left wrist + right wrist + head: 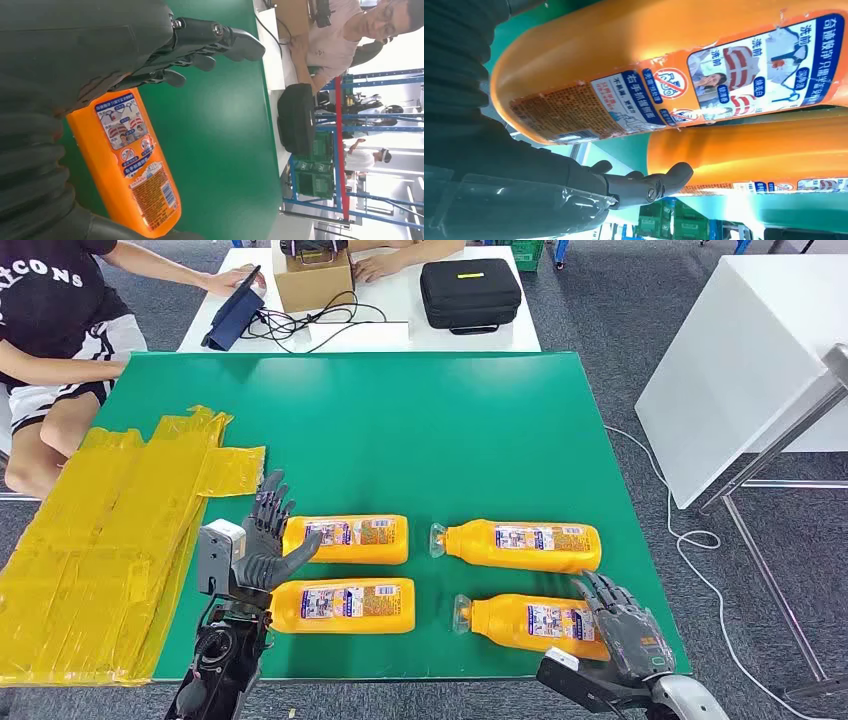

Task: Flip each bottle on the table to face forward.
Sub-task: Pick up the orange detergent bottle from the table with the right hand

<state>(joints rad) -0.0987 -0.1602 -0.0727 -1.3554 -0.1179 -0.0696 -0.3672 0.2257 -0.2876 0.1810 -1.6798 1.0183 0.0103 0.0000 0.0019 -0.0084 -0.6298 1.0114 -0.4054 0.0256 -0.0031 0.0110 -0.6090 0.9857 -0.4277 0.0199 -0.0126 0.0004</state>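
Four orange bottles [345, 539] lie flat in two rows near the bench's [450, 430] front edge. They look rigid, smooth and likely slippery; grasp across the broad body. The left hand [262, 540] and right hand [620, 625] hover with fingers spread, holding nothing.
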